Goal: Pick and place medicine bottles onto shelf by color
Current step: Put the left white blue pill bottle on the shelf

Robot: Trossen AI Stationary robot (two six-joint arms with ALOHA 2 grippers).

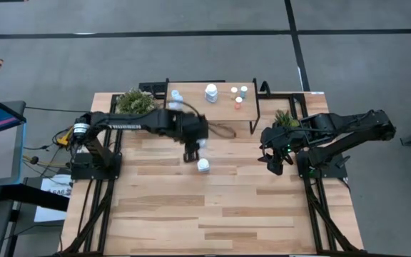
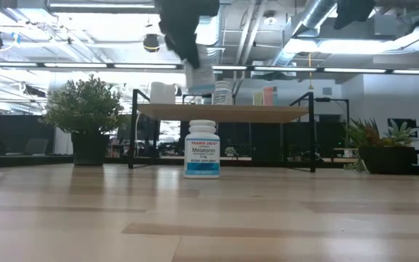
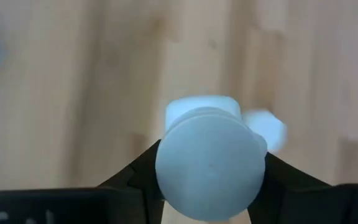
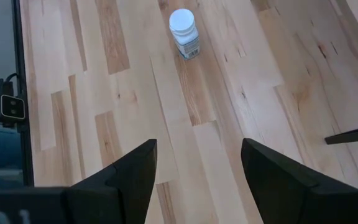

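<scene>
My left gripper [image 1: 194,147] hangs above the middle of the table, just in front of the shelf [image 1: 223,111], shut on a pale medicine bottle [image 2: 198,76] with a round cap [image 3: 210,165]. A white labelled bottle [image 1: 203,165] stands upright on its base on the table just nearer than it, and it also shows in the right wrist view [image 4: 184,33]. On the shelf stand pale-blue bottles [image 1: 175,96] at the left, a white bottle [image 1: 211,91] in the middle and three tiny bottles [image 1: 238,96] at the right. My right gripper [image 4: 199,149] waits open at the table's right. My left gripper pinches the bottle between its two fingers, one on each side of the cap. The fingers [image 3: 135,177] slant down from above. The bottle hangs roughly upright, cap up, lifted clear of the table at about the shelf board's height.
A potted plant [image 1: 134,101] stands at the shelf's left end and another [image 1: 285,118] by my right arm. The shelf's black frame legs [image 2: 312,131] rise from the table. Bare planks stretch toward the near edge [image 1: 212,221].
</scene>
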